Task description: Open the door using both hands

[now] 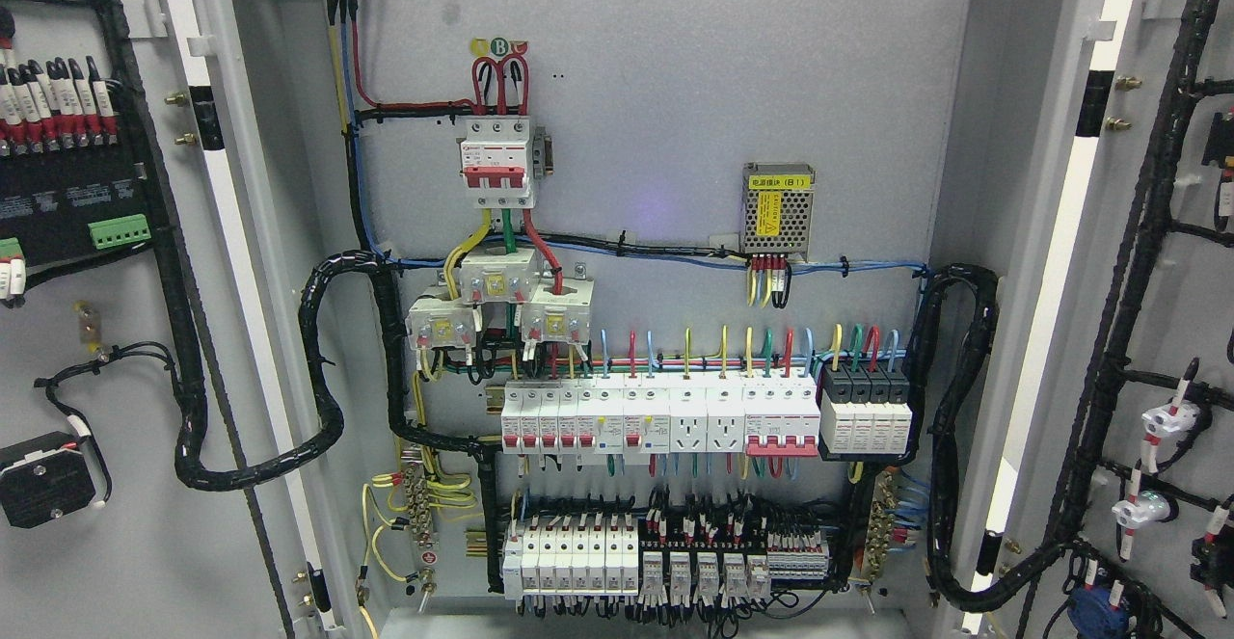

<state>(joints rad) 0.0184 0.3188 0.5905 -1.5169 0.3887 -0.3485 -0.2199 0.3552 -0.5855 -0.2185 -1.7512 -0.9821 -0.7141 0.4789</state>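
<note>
Currently both cabinet doors stand swung wide open, long axes vertical: the left door [145, 331] fills the picture's left edge, the right door [1157, 282] the right edge, each showing its wired inner face toward the camera. Between them the grey back panel [675, 90] is fully exposed, carrying a white main breaker [496, 162], a mesh power supply [778, 207], a row of breakers [665, 417] and lower terminal blocks [665, 562]. Black cable looms [323, 379] loop to each door. Neither robot hand appears, so their state cannot be told.
</note>
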